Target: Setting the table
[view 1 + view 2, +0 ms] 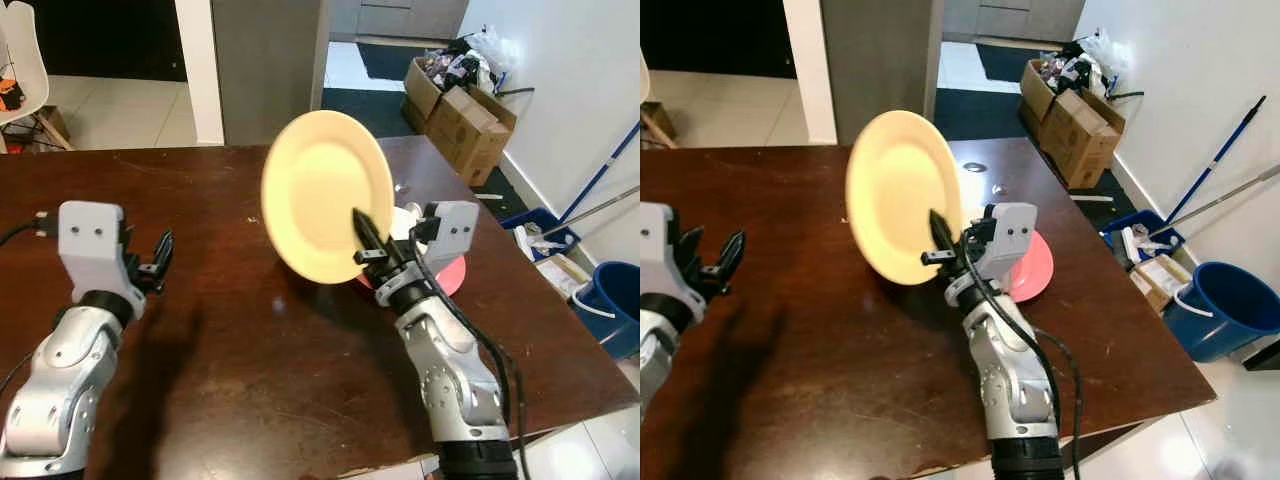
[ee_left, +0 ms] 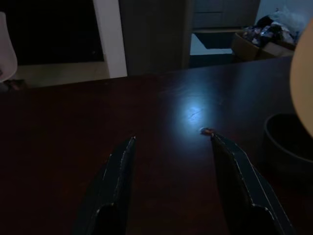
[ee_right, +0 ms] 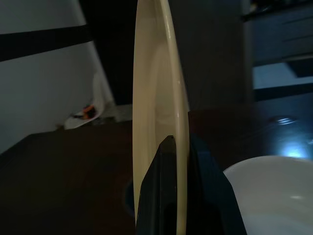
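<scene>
The right gripper (image 1: 362, 232) pinched a round cream-yellow plate (image 1: 325, 195) on edge above it, presumably for carrying; the left gripper (image 1: 158, 262) hovered released.

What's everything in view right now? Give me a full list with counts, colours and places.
Yellow plate: one, pale yellow, held on edge above the table, near upright.
Pink plate: one, pink, on the table beside the right arm.
White dish: one, white, resting on the pink plate.
Table: one, dark brown wood.
Cardboard boxes: two, brown, on the floor by the wall.
Bucket: one, blue, on the floor right of the table.
Mops: two handles leaning on the wall.
Left gripper: open, hovering over the table.
Right gripper: shut on the yellow plate's rim.
</scene>
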Robot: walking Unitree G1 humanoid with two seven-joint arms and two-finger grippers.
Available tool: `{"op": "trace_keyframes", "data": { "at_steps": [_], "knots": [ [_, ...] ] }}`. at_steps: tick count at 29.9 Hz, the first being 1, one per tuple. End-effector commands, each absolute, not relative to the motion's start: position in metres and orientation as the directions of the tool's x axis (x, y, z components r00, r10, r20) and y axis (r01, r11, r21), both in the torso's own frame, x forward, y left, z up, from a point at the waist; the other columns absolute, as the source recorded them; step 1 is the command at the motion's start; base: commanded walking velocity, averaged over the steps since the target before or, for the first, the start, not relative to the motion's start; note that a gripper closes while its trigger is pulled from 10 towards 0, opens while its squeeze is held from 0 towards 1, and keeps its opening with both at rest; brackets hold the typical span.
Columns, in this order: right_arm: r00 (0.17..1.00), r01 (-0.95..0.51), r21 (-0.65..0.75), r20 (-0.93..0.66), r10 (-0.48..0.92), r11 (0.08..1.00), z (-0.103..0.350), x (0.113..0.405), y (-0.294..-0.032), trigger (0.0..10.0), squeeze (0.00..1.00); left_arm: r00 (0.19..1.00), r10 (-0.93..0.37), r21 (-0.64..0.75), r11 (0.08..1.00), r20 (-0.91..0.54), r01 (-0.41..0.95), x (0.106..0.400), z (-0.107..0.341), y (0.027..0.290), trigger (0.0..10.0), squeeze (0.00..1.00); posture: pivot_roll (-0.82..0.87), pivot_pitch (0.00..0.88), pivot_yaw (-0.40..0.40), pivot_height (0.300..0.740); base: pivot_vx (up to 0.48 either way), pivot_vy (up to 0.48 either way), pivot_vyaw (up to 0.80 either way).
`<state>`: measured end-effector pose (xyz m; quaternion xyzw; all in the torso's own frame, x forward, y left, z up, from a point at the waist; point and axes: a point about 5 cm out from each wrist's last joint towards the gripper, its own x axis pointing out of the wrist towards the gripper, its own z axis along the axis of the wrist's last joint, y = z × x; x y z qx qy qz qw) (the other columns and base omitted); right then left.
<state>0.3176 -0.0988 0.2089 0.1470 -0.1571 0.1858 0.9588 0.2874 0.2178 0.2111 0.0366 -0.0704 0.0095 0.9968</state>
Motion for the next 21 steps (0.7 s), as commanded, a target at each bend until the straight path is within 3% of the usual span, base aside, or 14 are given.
{"op": "trace_keyframes", "data": {
  "at_steps": [1, 11, 21],
  "knots": [
    [0.884, -0.391, 0.225, 0.362, 0.296, 0.893, 0.210, 0.319, -0.099, 10.0, 0.00, 0.992, 0.021, 0.078, 0.996, 0.126, -0.032, 0.290, 0.207, 0.215, 10.0, 0.00, 0.07, 0.044, 0.007, 0.740, 0.000, 0.000, 0.00],
    [0.899, -0.349, 0.197, 0.346, 0.268, 0.916, 0.204, 0.323, -0.098, 10.0, 0.00, 0.988, 0.031, 0.111, 0.993, 0.150, -0.048, 0.293, 0.207, 0.212, 10.0, 0.00, 0.08, 0.044, 0.006, 0.740, 0.000, 0.000, 0.00],
    [0.907, -0.339, 0.198, 0.328, 0.263, 0.920, 0.199, 0.324, -0.099, 10.0, 0.00, 0.988, 0.029, 0.117, 0.992, 0.149, -0.046, 0.291, 0.206, 0.213, 10.0, 0.00, 0.08, 0.047, 0.009, 0.740, -0.372, 0.000, 0.00]
  ]
}}
